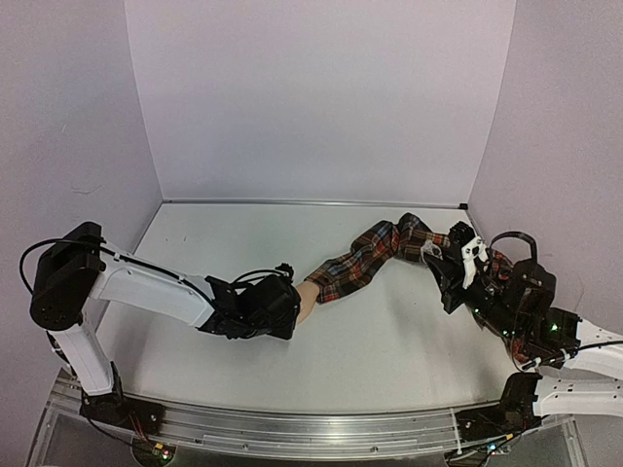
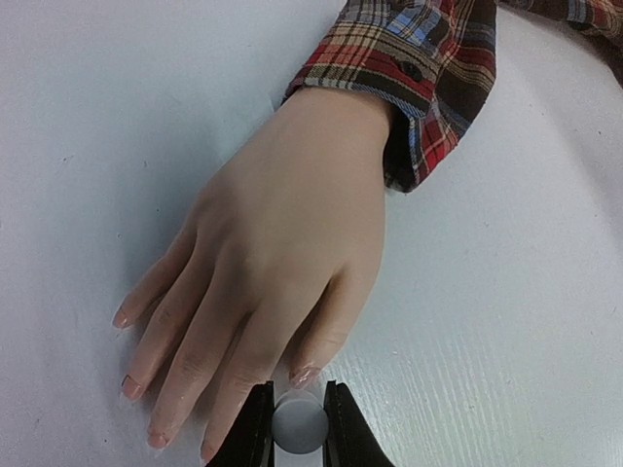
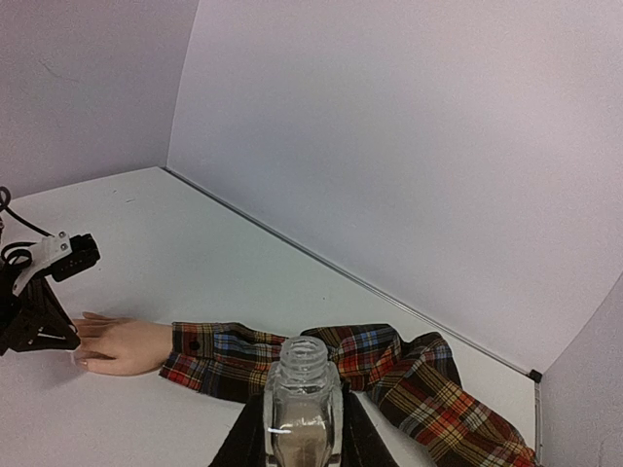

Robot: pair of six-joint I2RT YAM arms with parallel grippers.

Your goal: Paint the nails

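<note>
The pale mannequin hand (image 2: 282, 224) lies flat, palm down, at the end of a red plaid sleeve (image 2: 428, 68). Its nails show at the fingertips (image 2: 131, 388), and the thumb nail (image 2: 304, 375) looks glossy. My left gripper (image 2: 299, 391) is shut on a round white cap (image 2: 299, 426), just short of the thumb nail; any brush under the cap is hidden. In the top view the left gripper (image 1: 282, 311) covers most of the hand (image 1: 307, 300). My right gripper (image 3: 303, 433) is shut on a small clear uncapped bottle (image 3: 303, 375), held upright near the far end of the sleeve (image 3: 428, 389).
The sleeve (image 1: 375, 255) runs diagonally from the table's middle to the back right corner. Purple-white walls close in the table at the back (image 1: 311, 201) and on both sides. The right arm (image 1: 516, 302) sits close to the right wall.
</note>
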